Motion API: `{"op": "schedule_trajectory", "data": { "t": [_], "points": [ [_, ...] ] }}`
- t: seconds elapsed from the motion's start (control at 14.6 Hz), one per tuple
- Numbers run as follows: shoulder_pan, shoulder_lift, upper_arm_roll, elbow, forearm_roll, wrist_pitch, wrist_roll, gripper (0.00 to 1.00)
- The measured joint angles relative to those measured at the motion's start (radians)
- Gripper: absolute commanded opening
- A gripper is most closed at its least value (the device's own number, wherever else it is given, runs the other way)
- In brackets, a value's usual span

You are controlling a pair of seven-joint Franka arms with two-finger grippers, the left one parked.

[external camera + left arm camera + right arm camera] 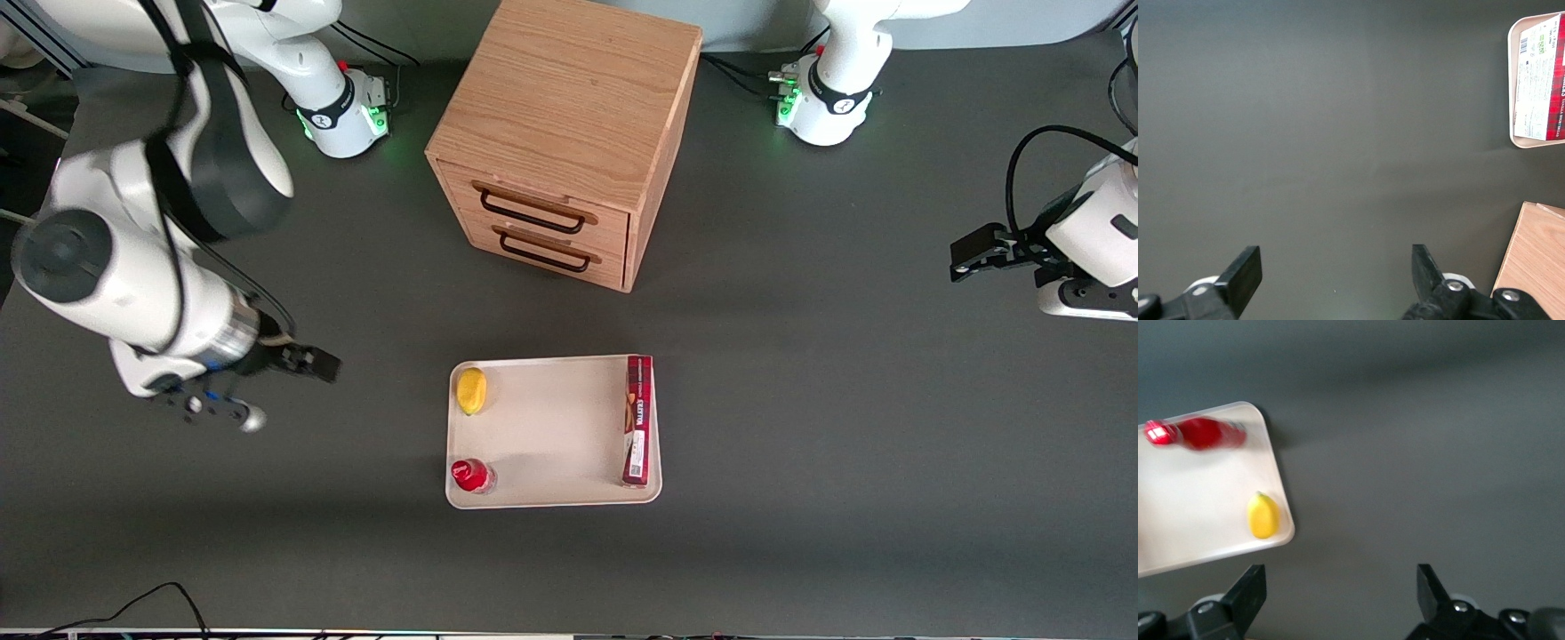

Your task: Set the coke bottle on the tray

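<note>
On the tray (551, 436), the coke bottle (470, 476) stands upright in the corner nearest the front camera, toward the working arm's end. A lemon (471, 390) and a snack box (638, 420) share the tray. Over bare table, well apart from the tray, the gripper (1338, 590) hangs with fingers spread, holding nothing.

The right arm (133, 267) is being held high over the table toward the working arm's end, its forearm lying nearly level. The gripper (307, 363) is being carried at its tip, clear of any object, with its fingers (1251, 590) spread wide apart and nothing between them.
</note>
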Motion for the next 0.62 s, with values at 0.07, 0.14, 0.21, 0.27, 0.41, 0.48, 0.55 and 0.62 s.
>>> {"op": "schedule_trajectory", "data": {
  "t": [0.07, 0.14, 0.21, 0.27, 0.41, 0.48, 0.55, 0.62],
  "points": [
    [-0.033, -0.085, 0.001, -0.091, 0.000, 0.001, -0.056, 1.00],
    [-0.068, -0.169, 0.002, -0.176, 0.000, 0.002, -0.109, 1.00],
    [-0.103, -0.251, 0.003, -0.252, 0.001, 0.002, -0.159, 1.00],
    [-0.135, -0.321, 0.003, -0.309, 0.001, 0.003, -0.193, 1.00],
    [-0.177, -0.404, 0.003, -0.368, 0.001, 0.003, -0.222, 1.00],
    [-0.187, -0.419, 0.004, -0.378, 0.001, 0.003, -0.225, 1.00],
    [-0.195, -0.422, 0.007, -0.379, 0.001, 0.004, -0.225, 1.00],
    [-0.201, -0.420, 0.010, -0.379, 0.001, 0.006, -0.225, 1.00]
  ]
}}
